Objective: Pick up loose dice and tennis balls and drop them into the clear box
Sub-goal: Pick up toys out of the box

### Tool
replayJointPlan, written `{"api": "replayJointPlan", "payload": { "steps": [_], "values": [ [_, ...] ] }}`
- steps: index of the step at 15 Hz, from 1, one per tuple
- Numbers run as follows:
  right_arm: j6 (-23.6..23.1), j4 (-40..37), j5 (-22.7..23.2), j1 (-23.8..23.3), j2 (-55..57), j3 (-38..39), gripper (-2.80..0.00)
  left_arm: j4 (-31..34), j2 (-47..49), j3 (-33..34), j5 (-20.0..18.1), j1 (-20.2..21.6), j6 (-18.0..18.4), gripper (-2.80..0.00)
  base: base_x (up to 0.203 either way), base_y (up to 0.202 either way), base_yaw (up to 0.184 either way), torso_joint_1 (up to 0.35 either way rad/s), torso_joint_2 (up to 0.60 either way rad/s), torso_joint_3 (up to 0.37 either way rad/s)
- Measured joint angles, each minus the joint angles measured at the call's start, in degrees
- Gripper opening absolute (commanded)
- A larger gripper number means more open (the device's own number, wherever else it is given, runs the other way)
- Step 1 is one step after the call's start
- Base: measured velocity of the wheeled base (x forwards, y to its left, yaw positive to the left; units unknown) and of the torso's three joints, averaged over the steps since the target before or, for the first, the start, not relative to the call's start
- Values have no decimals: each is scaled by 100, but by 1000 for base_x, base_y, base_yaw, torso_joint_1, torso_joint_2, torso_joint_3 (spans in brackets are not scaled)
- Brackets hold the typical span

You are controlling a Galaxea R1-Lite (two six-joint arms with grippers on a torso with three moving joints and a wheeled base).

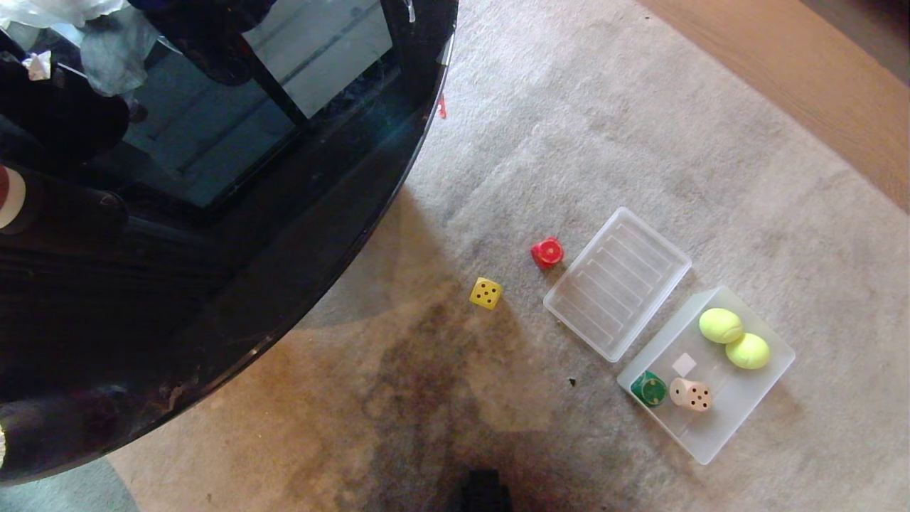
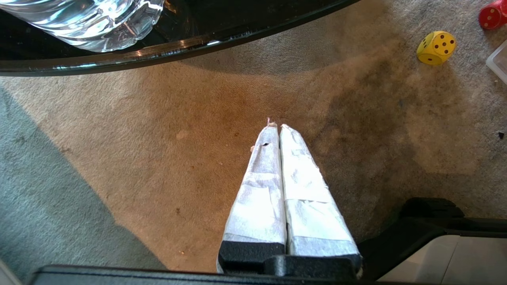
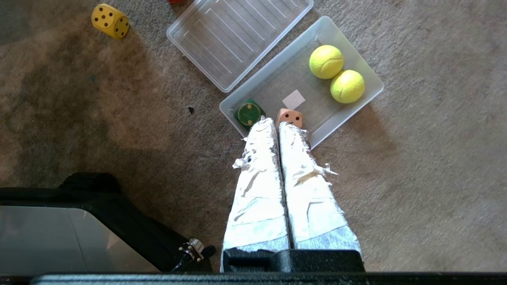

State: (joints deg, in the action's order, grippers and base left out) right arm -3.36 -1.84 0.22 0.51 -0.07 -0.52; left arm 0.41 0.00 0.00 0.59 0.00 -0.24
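Observation:
The clear box (image 1: 771, 377) sits on the carpet at the right and holds two tennis balls (image 1: 721, 326) (image 1: 747, 350), a green die (image 1: 648, 389) and a beige die (image 1: 691, 395). A yellow die (image 1: 485, 293) and a red die (image 1: 547, 252) lie loose on the carpet left of it. My right gripper (image 3: 276, 123) is shut and empty, hanging above the carpet short of the box's near edge (image 3: 348, 107), with the beige die (image 3: 291, 116) just past its tips. My left gripper (image 2: 276, 127) is shut and empty over bare carpet, far from the yellow die (image 2: 435, 48).
A flat ribbed clear lid (image 1: 617, 282) lies beside the box, next to the red die. A round black glass table (image 1: 298, 235) fills the left side, its edge curving close to the yellow die. My dark base (image 1: 487, 491) shows at the bottom. Wooden floor (image 1: 803, 64) borders the carpet at top right.

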Motion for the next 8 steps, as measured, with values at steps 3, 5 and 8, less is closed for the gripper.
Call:
{"api": "replayJointPlan", "payload": {
  "steps": [3, 5, 8],
  "values": [
    [3, 0, -1, 0, -4, -2, -280, 5, 0, 0, 0, 0, 2, -280, 0, 0, 0, 0, 0, 0],
    [25, -2, -13, 0, -4, -2, -280, 1, 0, 0, -2, 0, 1, -280, 0, 0, 0, 0, 0, 0],
    [14, -2, -4, 0, -4, 0, -280, 2, 0, 0, 0, 0, 0, -280, 0, 0, 0, 0, 0, 0]
  ]
}}
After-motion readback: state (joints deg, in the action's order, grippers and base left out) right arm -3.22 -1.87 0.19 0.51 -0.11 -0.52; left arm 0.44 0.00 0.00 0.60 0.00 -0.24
